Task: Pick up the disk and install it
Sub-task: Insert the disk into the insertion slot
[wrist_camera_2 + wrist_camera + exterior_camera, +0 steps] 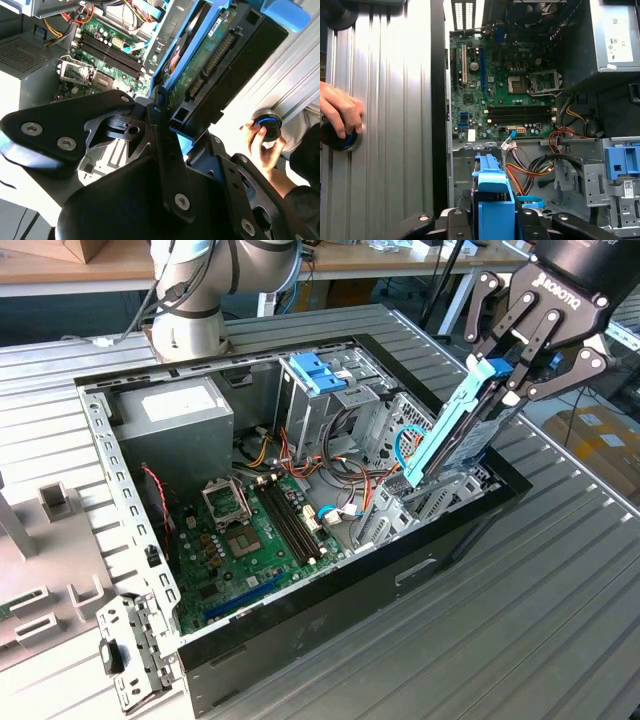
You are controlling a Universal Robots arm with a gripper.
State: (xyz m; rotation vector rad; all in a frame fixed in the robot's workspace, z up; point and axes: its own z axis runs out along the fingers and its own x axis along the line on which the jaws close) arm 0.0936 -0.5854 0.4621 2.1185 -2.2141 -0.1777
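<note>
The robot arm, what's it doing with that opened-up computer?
The robot's gripper is clamped on the blue-railed disk and holds it slanted over the open computer case, at the exterior view's right. The disk's lower end dips into the case near the metal drive bay, so it is not lying flat in place yet. Beside the case, a person's hand rests on a round black-and-blue knob on the table.

A ribbed grey metal desk [560, 570] spans the room's foreground. Behind it runs a wooden worktop [60, 268], and cardboard boxes [600, 435] sit at the exterior view's right.
</note>
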